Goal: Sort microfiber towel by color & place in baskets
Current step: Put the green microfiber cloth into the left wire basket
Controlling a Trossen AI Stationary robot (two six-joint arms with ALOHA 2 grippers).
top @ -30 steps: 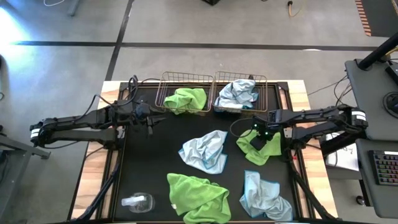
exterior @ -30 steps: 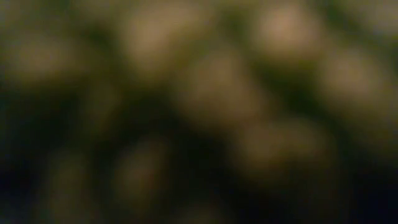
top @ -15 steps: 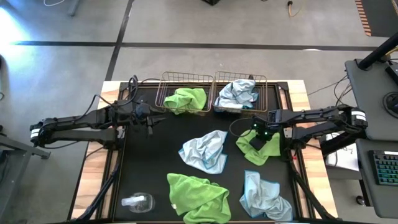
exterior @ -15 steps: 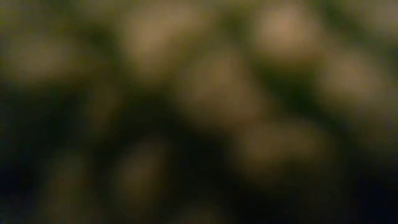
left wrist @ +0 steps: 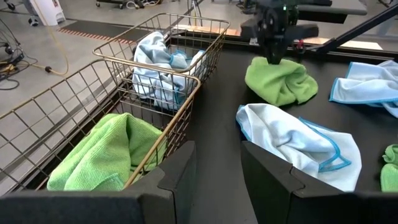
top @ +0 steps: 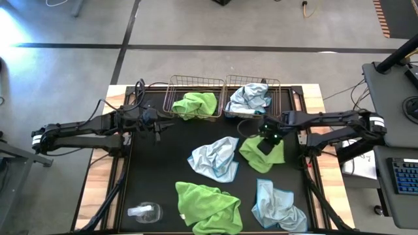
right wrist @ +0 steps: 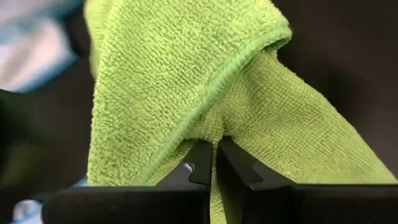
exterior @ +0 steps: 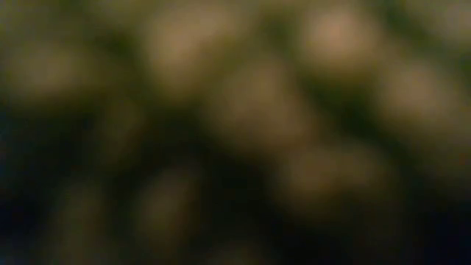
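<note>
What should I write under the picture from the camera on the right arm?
Right gripper pinching a fold of a lime green towel.

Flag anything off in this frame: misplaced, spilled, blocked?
Low view shows only a dim blur, so something seems to block that camera. A clear plastic bottle lies on its side at the mat's near left corner. Sorting looks right: green towel in the left basket, blue towel in the right basket.
</note>
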